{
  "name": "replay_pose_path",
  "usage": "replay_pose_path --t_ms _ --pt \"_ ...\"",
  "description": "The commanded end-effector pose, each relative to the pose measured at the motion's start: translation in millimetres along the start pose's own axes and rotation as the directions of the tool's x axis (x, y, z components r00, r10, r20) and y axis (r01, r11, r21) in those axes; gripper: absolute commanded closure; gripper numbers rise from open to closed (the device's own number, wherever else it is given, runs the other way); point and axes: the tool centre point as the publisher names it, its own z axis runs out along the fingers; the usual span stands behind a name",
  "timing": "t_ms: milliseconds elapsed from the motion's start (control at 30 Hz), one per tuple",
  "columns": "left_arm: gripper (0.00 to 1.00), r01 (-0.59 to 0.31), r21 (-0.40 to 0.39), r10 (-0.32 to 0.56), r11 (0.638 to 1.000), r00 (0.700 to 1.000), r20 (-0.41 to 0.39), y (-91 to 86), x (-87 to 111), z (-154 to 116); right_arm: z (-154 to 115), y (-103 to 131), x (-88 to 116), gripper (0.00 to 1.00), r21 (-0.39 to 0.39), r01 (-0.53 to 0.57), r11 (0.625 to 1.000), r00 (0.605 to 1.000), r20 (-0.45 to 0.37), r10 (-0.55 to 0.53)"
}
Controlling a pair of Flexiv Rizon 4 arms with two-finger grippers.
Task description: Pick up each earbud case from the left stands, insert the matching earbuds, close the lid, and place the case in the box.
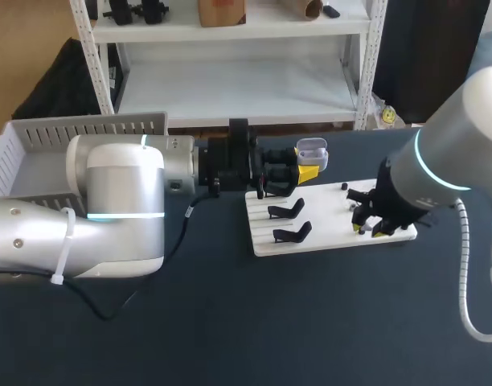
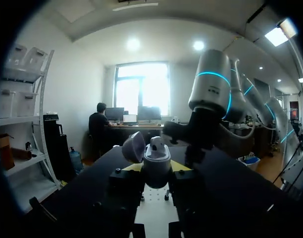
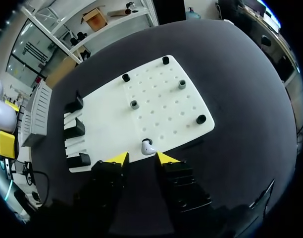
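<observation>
Two grippers, one open earbud case, one loose earbud on the board.

The left gripper is clamped on the earbud case, one yellow tip on each side. The lid is swung open beside the left fingertip, and a pale rounded piece sits up in the case's well. The right gripper has its fingers parted and holds nothing. A white earbud lies just ahead of the gap, apart from both tips, at the near edge of the white board. Further ahead on the board are small pegs, and off to one side three black stands, all bare. The grey box lies behind the left gripper, its contents hidden by the arm.
</observation>
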Motion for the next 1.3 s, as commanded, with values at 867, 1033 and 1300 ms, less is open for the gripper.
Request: replay_pose_path --t_ms 867,1033,1300 --pt "1.00 0.000 -0.002 0.000 1.000 1.000 0.001 0.1 0.3 1 11 -5 -3 0.66 0.030 0.001 1.000 1.000 -0.017 -0.001" --pt "1.00 0.000 -0.002 0.000 1.000 1.000 0.001 0.1 0.3 1 14 -7 -2 0.67 0.037 0.000 0.999 1.000 -0.025 0.001" --pt "1.00 0.000 -0.002 0.000 1.000 1.000 0.001 0.1 0.3 1 17 -7 -4 0.68 0.041 0.020 0.999 0.999 -0.031 -0.018"
